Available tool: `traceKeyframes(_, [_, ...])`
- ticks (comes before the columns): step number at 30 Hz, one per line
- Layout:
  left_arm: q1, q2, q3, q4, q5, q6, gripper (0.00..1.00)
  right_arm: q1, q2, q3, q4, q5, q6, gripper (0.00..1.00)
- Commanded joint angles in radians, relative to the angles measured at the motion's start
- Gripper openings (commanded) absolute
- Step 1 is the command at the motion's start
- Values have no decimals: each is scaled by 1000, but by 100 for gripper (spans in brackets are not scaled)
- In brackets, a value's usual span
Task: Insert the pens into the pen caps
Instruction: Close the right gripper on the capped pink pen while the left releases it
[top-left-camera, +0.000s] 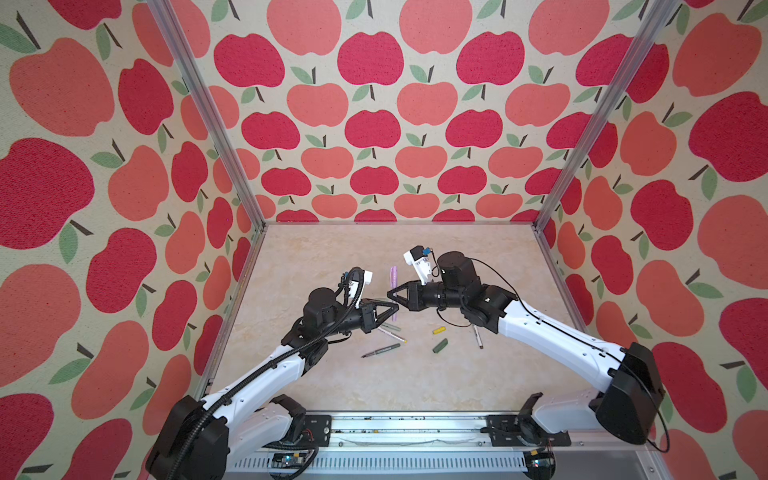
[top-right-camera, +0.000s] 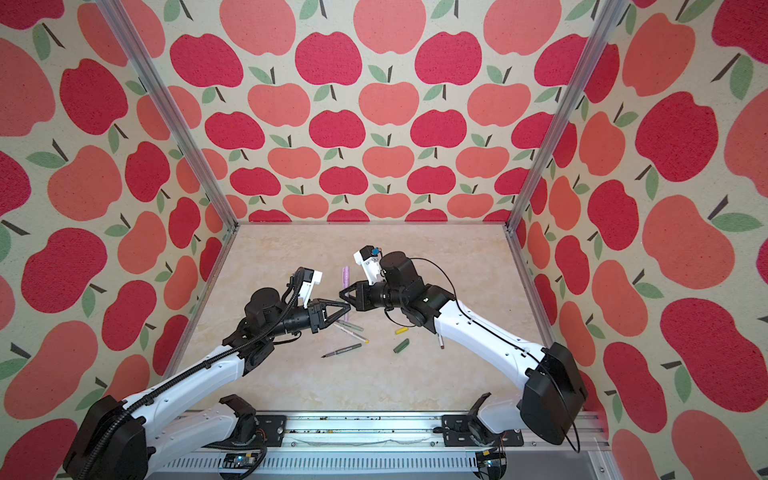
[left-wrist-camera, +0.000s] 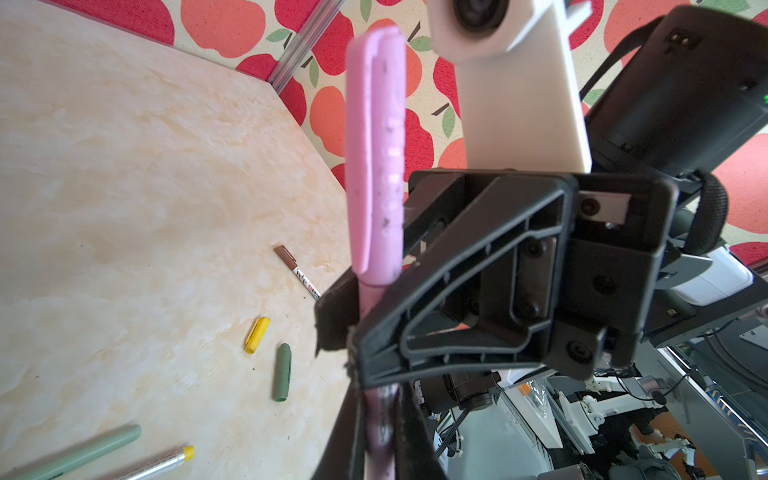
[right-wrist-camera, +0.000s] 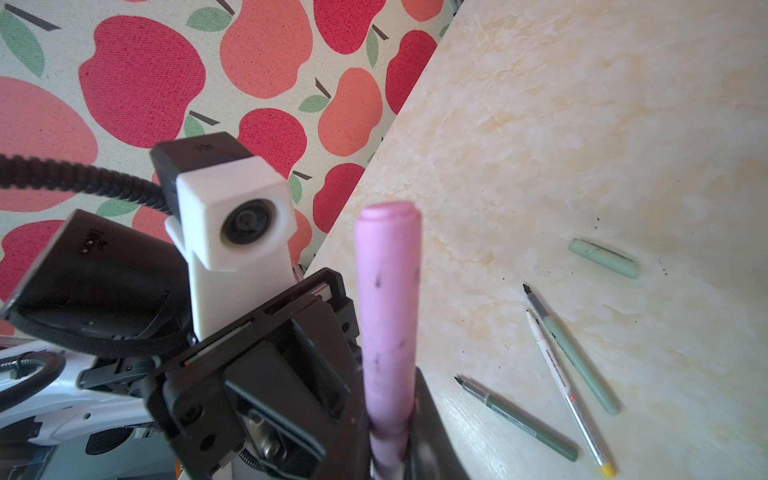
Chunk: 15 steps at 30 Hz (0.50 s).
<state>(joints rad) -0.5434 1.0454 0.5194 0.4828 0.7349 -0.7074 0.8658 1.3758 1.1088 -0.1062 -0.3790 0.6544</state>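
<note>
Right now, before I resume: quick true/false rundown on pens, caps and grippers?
1. Left gripper and right gripper are both shut on the pink pen. True.
2. The pink cap lies on the table. False: it sits on the pink pen's end, held in the air.
3. The yellow cap and dark green cap lie loose on the table. True.
4. The dark green pen is capped. False: its tip is bare.
5. The pale green cap lies apart from the pale green pen. True.
</note>
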Motion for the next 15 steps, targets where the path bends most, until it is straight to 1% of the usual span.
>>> traceKeyframes(1, [-4, 1, -4, 77, -34, -15, 0, -3, -33, 2, -24, 24, 0, 4])
traceKeyframes(4, [-11, 8, 1, 61, -33, -18, 0, -5, -51, 16, -67, 63, -19, 3])
traceKeyframes(7, [-12, -19, 7, -8, -37, -5, 21, -18, -72, 61, -203, 142, -71, 3])
traceKeyframes(8, [-12, -34, 6, -34, -42, 2, 30, -25, -81, 72, -251, 167, -90, 3])
traceKeyframes(9, [-13, -55, 4, -67, -49, 13, 35, -34, -91, 80, -301, 198, -106, 3])
traceKeyframes(12, [-15, -127, 3, -173, -65, 56, 42, -67, -128, 75, -416, 263, -138, 3])
traceKeyframes(15, [-15, -190, -6, -255, -92, 83, 47, -107, -161, 45, -511, 300, -145, 3])
